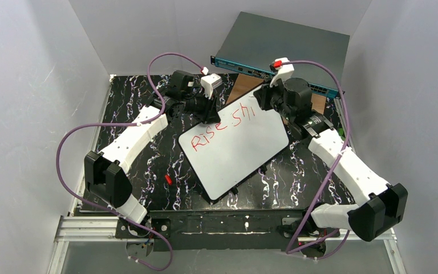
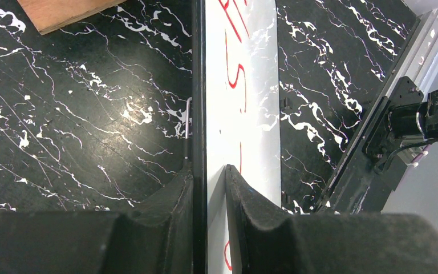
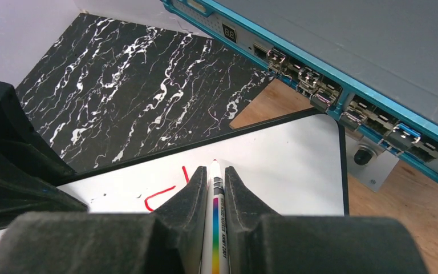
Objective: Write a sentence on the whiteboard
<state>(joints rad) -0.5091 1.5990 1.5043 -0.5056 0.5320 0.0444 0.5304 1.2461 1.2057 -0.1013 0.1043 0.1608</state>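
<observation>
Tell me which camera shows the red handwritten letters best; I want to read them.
Top external: the red handwritten letters lie whole across the glossy white rectangular whiteboard. Left wrist shows only foreshortened strokes along the board; right wrist, a few strokes beside the white marker.

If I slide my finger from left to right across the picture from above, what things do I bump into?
Left arm's black elbow → small red piece → whiteboard → right arm's black elbow.
</observation>
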